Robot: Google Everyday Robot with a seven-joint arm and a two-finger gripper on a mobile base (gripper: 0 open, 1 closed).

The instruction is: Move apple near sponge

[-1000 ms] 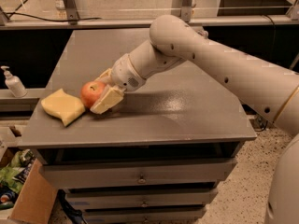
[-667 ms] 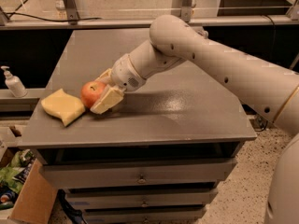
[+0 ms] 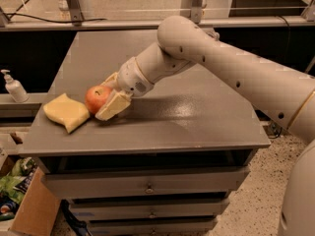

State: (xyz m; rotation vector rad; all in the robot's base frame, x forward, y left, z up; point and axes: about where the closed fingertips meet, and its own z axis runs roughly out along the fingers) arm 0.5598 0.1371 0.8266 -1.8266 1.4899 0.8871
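The red-orange apple (image 3: 97, 98) sits on the grey table top (image 3: 187, 117) near its left front. The pale-yellow sponge (image 3: 66, 112) lies flat just left of the apple, almost touching it. My gripper (image 3: 110, 95) reaches in from the right, with one pale-yellow finger pad (image 3: 113, 105) in front of the apple and the other behind it, and the fingers are opening around the apple.
A white pump bottle (image 3: 14, 87) stands on a lower ledge to the left. A cardboard box (image 3: 29, 213) with green items sits on the floor at lower left. Drawers (image 3: 147, 188) run below the table top. A rail crosses behind the table.
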